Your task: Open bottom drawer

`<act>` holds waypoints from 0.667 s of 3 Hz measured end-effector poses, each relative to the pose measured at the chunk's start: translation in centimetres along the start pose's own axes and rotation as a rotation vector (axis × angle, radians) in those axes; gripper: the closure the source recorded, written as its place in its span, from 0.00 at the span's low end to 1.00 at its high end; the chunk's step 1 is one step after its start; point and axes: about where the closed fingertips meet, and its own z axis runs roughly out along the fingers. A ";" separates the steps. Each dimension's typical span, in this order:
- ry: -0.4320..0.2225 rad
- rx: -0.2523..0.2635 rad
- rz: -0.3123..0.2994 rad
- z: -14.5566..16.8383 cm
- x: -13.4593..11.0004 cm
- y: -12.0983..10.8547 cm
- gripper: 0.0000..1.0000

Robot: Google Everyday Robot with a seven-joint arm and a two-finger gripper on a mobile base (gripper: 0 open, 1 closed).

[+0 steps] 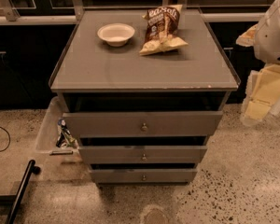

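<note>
A grey cabinet (pixel 144 69) stands in the middle of the camera view with three drawers stacked at its front. The bottom drawer (pixel 143 175) is the slimmest and lowest, with a small round metal knob (pixel 143 177) at its centre. It juts out a little, with a dark gap above it. The middle drawer (pixel 143 154) and top drawer (pixel 143 123) also jut out. My gripper (pixel 266 94) is at the right edge of the view, up beside the cabinet top and well away from the drawers.
A white bowl (pixel 116 34) and a bag of chips (pixel 162 29) lie on the cabinet top. A clear plastic bin (pixel 51 129) holding a packet sits left of the cabinet. A black bar (pixel 21 190) lies at lower left on the speckled floor (pixel 242 185).
</note>
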 end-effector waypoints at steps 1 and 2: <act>-0.002 -0.001 0.001 0.6 0.3 0.2 0.00; -0.034 -0.025 -0.010 3.1 1.5 1.3 0.00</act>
